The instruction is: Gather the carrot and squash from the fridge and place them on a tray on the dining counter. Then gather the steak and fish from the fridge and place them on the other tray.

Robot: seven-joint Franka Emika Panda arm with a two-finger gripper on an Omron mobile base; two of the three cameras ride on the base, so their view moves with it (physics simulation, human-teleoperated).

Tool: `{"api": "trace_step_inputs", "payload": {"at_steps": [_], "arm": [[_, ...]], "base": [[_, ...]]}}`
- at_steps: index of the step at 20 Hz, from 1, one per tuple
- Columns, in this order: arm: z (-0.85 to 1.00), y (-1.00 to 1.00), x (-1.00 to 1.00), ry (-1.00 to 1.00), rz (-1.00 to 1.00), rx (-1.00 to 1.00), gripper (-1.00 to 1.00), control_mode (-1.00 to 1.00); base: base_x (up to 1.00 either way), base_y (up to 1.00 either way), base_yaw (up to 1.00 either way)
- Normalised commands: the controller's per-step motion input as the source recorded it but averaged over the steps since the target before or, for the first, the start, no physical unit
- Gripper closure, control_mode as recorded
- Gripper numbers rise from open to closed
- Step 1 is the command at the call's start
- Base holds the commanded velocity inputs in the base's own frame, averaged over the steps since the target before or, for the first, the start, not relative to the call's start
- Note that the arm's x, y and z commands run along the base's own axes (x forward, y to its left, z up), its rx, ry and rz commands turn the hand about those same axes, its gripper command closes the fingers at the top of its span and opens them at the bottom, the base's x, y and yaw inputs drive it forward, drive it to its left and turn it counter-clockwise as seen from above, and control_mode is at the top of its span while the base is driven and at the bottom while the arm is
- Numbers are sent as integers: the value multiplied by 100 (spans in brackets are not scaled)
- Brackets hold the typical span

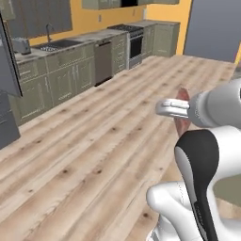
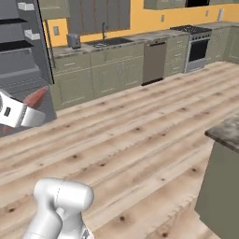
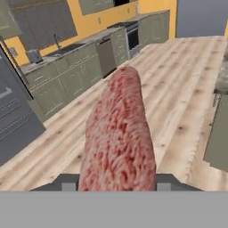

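The red, marbled slab of raw steak stands between the two dark finger tips of the gripper, which is closed part-way around its middle and holds it up in the air above the pale wooden plank floor. In the hand view the meat runs away from the camera, and its bottom edge and most of both fingers are cut off by the lower part of the picture, so the contact points themselves are hard to make out.

In the left base view the steak shows as a thin reddish edge, largely hidden behind the silver gripper and the white arm. In the right base view just its tip sticks out past the gripper at the left edge; the rest of the hand is cut off there.

On the far side runs a row of grey-green kitchen cabinets with a sink and a dark-fronted dishwasher, and to their right a steel oven range. The open grey fridge stands far left, its shelves blurred. A dark stone counter corner juts in near right, mostly out of frame.
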Motion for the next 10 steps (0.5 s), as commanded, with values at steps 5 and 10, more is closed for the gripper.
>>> {"api": "trace_step_inputs", "payload": {"at_steps": [5, 10], "arm": [[0, 0, 0, 0, 0, 0, 100, 100], [0, 0, 0, 0, 0, 0, 100, 100]], "base": [[-88, -92, -21], [-77, -100, -21]]}}
